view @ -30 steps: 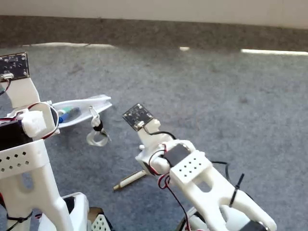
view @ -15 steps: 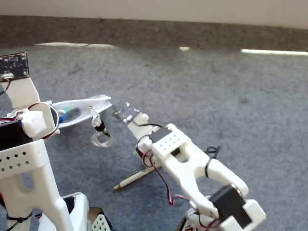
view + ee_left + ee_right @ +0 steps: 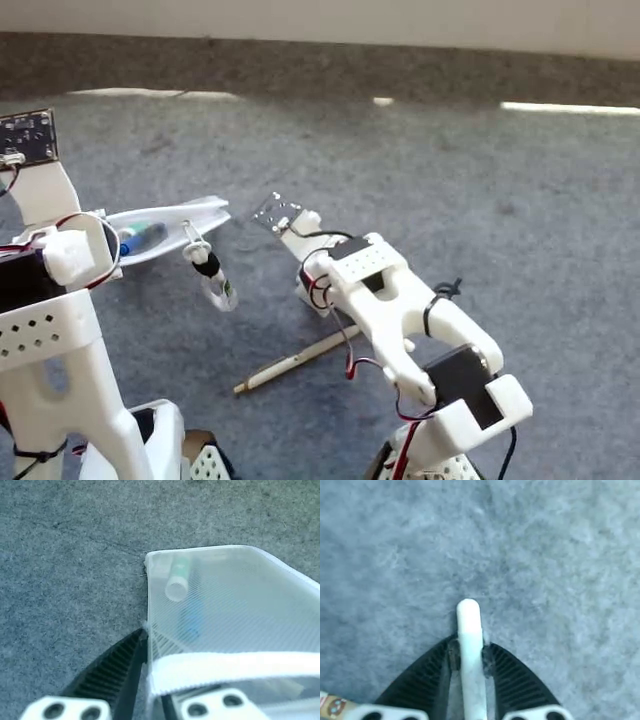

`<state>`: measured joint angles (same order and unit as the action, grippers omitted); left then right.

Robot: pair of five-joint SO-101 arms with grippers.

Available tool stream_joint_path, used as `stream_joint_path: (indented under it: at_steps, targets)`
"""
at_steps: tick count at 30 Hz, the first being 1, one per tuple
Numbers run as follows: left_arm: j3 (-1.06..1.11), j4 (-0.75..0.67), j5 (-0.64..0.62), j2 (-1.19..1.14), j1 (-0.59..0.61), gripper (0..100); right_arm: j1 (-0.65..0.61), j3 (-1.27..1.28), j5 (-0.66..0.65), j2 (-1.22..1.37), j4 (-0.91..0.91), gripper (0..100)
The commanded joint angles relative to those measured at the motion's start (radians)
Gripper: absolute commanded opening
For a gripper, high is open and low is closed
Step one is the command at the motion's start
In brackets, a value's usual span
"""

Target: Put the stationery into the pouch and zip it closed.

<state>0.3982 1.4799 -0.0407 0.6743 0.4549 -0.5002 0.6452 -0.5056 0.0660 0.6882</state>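
Spreading underneath, speckled grey carpet [image 3: 500, 250].

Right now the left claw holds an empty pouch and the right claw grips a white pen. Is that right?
Not empty. The left wrist view shows a green-and-white tube and a blue item inside the pouch. Otherwise yes: the left claw holds the pouch, and the right claw grips a white pen.

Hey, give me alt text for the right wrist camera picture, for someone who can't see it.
The right gripper is closed on a white pen, its two black ribbed fingers pressing either side of the barrel. The pen's rounded end sticks out past the fingertips over grey carpet.
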Motion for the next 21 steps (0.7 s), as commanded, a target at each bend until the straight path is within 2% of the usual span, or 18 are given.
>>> stream_joint_path:
  at_steps: [1, 8, 13, 21]
  targets:
    - [0.008, -0.009, -0.002, -0.010, 0.013, 1, 0.062, -0.028, -0.031, 0.013, -0.051, 0.5]
    - [0.008, -0.006, -0.002, -0.010, 0.013, 1, 0.166, -0.036, -0.041, 0.005, -0.051, 0.5]
    - [0.008, -0.006, -0.002, -0.010, 0.013, 1, 0.205, -0.025, -0.041, -0.142, -0.047, 0.5]
    - [0.008, -0.008, -0.002, -0.010, 0.010, 1, 0.188, 0.022, -0.037, -0.420, 0.133, 0.5]
